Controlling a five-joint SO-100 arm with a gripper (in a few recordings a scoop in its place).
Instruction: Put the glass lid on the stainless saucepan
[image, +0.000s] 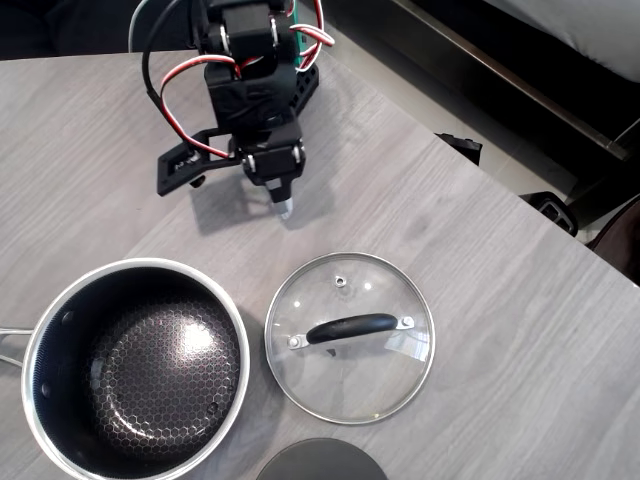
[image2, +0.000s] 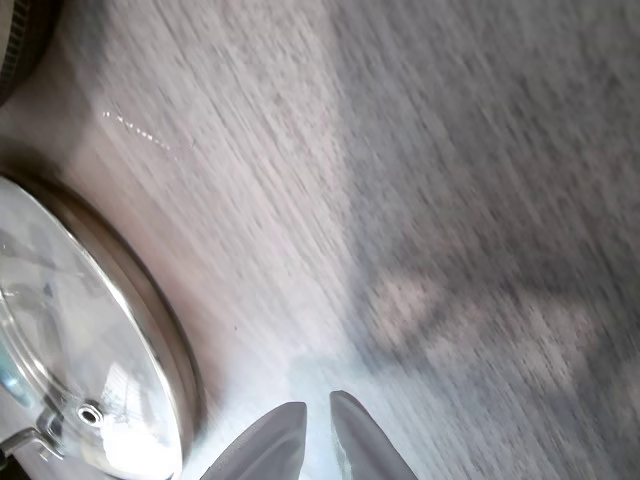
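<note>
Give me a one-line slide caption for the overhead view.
Gripper poised above the grey table, glass lid lying beside the open stainless saucepan.

Overhead view looks straight down, mid-distance; wrist view close, somewhat blurred; both share glass lid (image: 349, 337) (image2: 75, 350).

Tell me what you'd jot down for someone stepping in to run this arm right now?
Gripper: fingertips nearly together, holding nothing, above bare table, away from the lid.
Glass lid: flat on the table, handle up, just right of the pan in the overhead view.
Stainless saucepan: open and empty, at the lower left of that view.
Done: nothing yet.
Left: grip the lid's black handle, lift, carry over, set it on the pan.
</note>
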